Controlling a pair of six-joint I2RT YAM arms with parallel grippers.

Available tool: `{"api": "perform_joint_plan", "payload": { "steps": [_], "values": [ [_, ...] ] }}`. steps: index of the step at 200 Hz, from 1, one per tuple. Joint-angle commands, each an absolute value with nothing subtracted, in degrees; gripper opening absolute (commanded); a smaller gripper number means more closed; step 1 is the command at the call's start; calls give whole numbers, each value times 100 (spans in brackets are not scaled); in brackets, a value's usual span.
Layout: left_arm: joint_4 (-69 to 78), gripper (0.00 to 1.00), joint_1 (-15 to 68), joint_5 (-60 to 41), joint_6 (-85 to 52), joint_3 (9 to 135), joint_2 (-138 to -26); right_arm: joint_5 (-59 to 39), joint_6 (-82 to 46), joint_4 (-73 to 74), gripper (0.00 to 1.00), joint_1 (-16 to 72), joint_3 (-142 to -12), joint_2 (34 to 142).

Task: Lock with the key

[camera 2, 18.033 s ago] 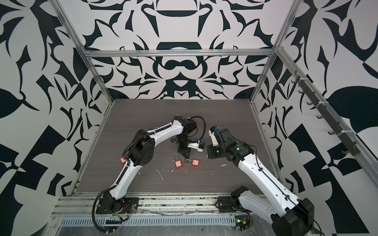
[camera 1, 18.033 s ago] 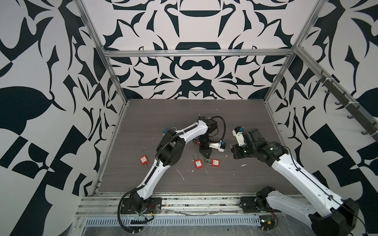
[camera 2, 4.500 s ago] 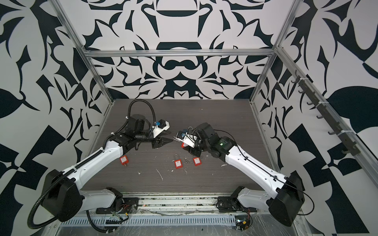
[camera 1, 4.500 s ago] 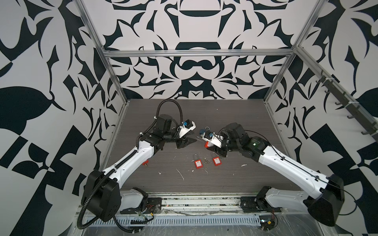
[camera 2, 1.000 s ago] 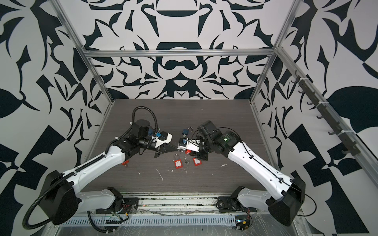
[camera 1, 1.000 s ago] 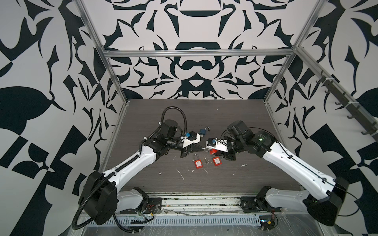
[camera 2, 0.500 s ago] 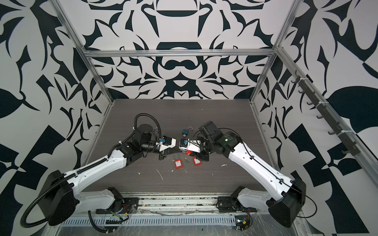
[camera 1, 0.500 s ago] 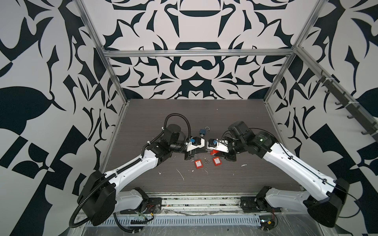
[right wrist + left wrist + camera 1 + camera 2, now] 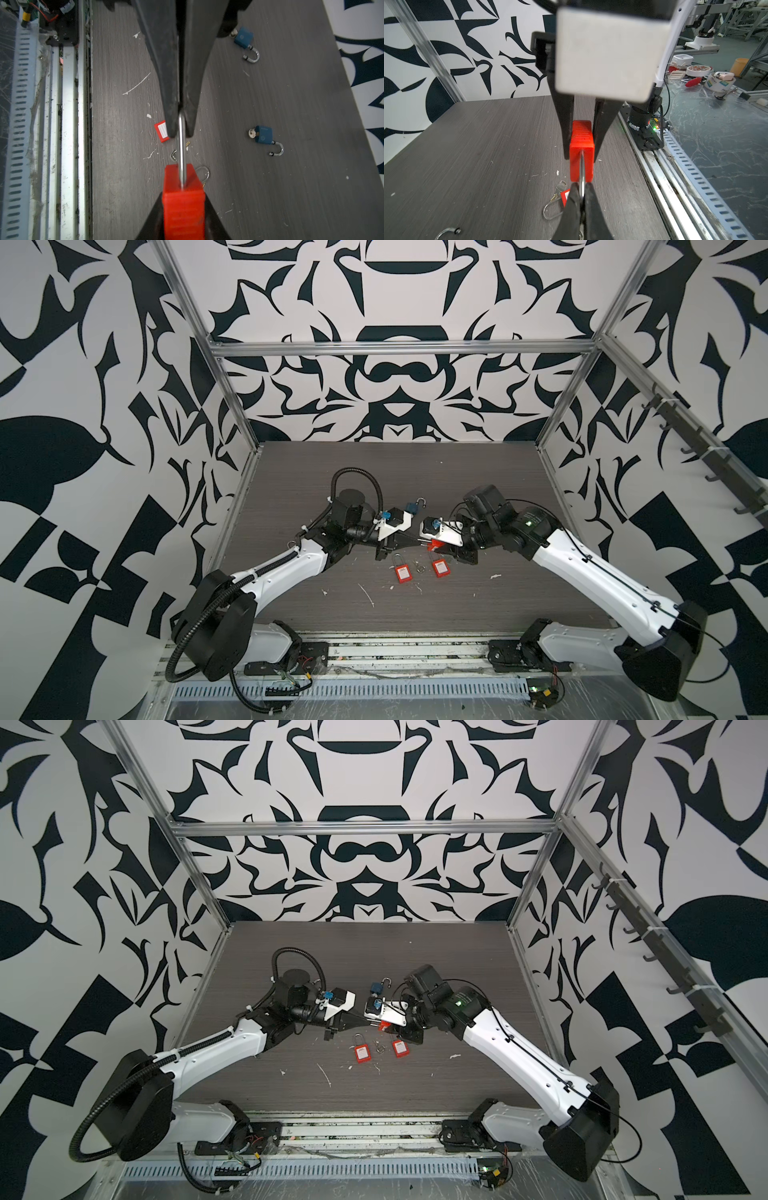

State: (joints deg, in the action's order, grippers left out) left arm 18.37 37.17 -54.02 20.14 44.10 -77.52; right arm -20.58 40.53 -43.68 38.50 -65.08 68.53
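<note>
Left hand (image 9: pixel 581 199) has advanced — pinching the shackle (image 9: pixel 182 149); right hand (image 9: pixel 581 149) clamps red padlock (image 9: pixel 184 203), table (image 9: pixel 457 472) edges far.

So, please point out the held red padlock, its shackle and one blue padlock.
held red padlock (image 9: pixel 579 138): left wrist view, red body.
shackle (image 9: pixel 181 149): right wrist view, steel bar.
blue padlock (image 9: pixel 264 135): right wrist view, blue body.

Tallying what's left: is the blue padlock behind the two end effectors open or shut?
Open: in a top view the blue padlock shows one shackle end lifted free of its body.
</note>
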Motion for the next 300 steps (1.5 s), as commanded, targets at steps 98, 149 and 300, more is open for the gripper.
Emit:
{"api": "perform_joint_plan", "payload": {
  "steps": [98,149,300],
  "values": [
    [1965,0,3389,-6162,1622,4515,-7730,-1359,3461,-5869,45,3911,-7520,6133],
    [1846,0,3386,-6211,1648,4514,-7578,-1154,3047,-6205,40,3867,-7301,6307],
    [2153,0,3550,-6097,1424,4434,-7534,-662,3508,-3888,38,3843,-5991,6244]
  ]
}}
